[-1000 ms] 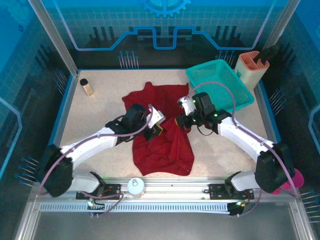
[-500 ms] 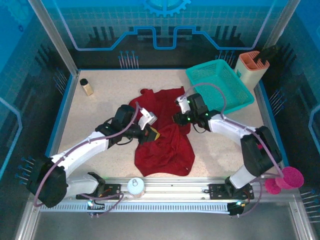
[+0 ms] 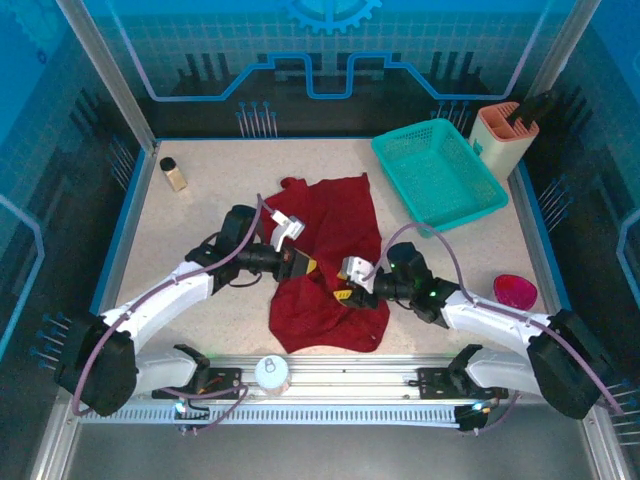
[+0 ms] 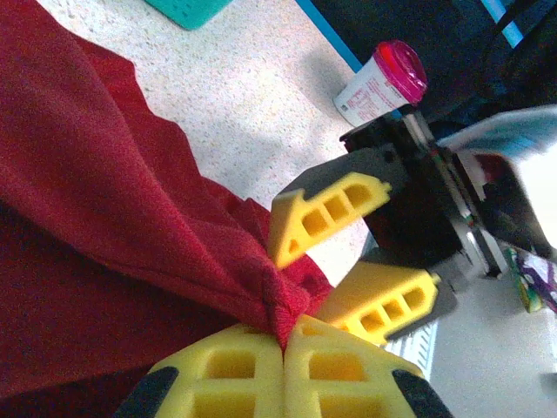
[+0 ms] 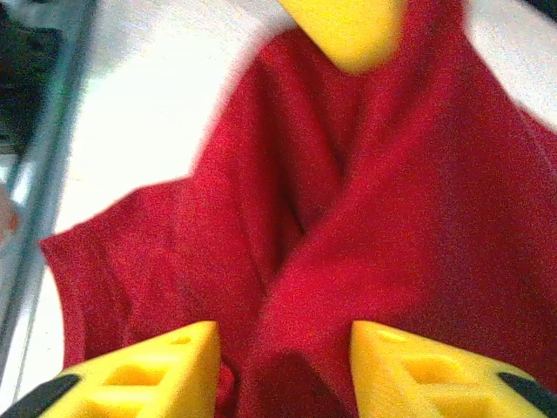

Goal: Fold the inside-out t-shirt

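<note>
Shirt (image 3: pixel 335 225) is mid-tabletop (image 3: pixel 200 220), crumpled, running from the far middle down to near the front rail. Its far right corner sits near the basket (image 3: pixel 440 172), not touching.

Left gripper (image 4: pixel 283 344): jaws together, clamped on a pinched ridge of shirt. Cloth pulls into taut folds fanning away from the pinch. In the top view it sits near the shirt's left edge, about halfway down.

Right gripper (image 3: pixel 347 287): jaws apart, nothing held. Tips are just beside the left gripper's pinch, pointing at it from the right. In the right wrist view its two fingers (image 5: pixel 144 366) straddle a raised fold of shirt. Cloth is between them, but I cannot tell if it touches either one.

Near part of the shirt lies bunched below both grippers.

Small bottle (image 3: pixel 175 175) at far left, orange holder (image 3: pixel 503 135) behind the basket, pink cup (image 3: pixel 515 291) just behind the right arm. All are well apart from the shirt.
</note>
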Tool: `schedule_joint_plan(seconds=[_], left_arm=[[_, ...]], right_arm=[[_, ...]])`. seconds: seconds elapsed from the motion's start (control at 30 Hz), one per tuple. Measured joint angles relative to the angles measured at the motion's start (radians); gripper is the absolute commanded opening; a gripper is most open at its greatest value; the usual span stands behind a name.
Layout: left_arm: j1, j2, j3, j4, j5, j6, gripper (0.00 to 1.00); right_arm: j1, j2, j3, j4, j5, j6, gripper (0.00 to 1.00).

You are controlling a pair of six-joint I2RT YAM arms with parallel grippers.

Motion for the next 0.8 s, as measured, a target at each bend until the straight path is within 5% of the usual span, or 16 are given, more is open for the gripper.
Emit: schedule_joint_plan(seconds=[0.27, 0.7, 0.8], left_arm=[[0.000, 0.004, 0.000, -0.003, 0.015, -0.044, 0.00], [0.003, 0.004, 0.001, -0.023, 0.063, -0.085, 0.01], [0.004, 0.004, 0.001, -0.020, 0.070, -0.091, 0.01]], right_arm=[[0.026, 0.138, 0.028, 0.221, -0.095, -0.064, 0.41], [0.000, 0.303, 0.036, 0.405, 0.058, -0.042, 0.41], [-0.014, 0.321, 0.068, 0.396, 0.045, -0.089, 0.34]])
